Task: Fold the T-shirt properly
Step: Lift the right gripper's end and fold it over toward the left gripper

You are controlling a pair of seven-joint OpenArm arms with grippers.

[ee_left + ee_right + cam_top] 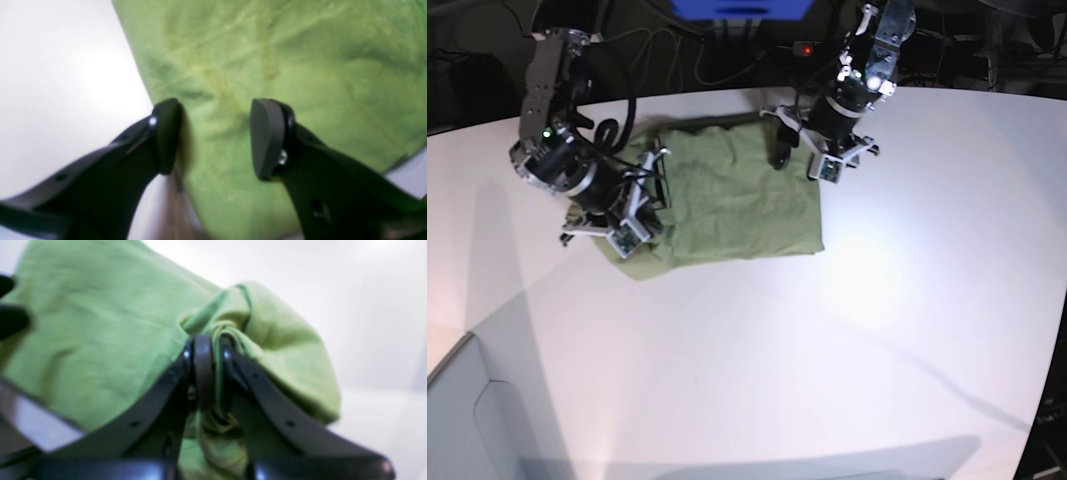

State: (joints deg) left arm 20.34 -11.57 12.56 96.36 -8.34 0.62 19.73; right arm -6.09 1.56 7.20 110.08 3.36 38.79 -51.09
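T-shirt (727,205), tabletop (827,330): right pincer (213,370) pinching bunched edge, left pincer (217,136) spread above cloth; you lift evenly, avoiding drag.

A white tabletop (827,330) with a curved far edge fills most of the base view, with a bright glare patch near 4 o'clock. Black cables (687,55) trail through the dark background at 12 o'clock, just beside a blue box (739,8) and a small red light (806,47).
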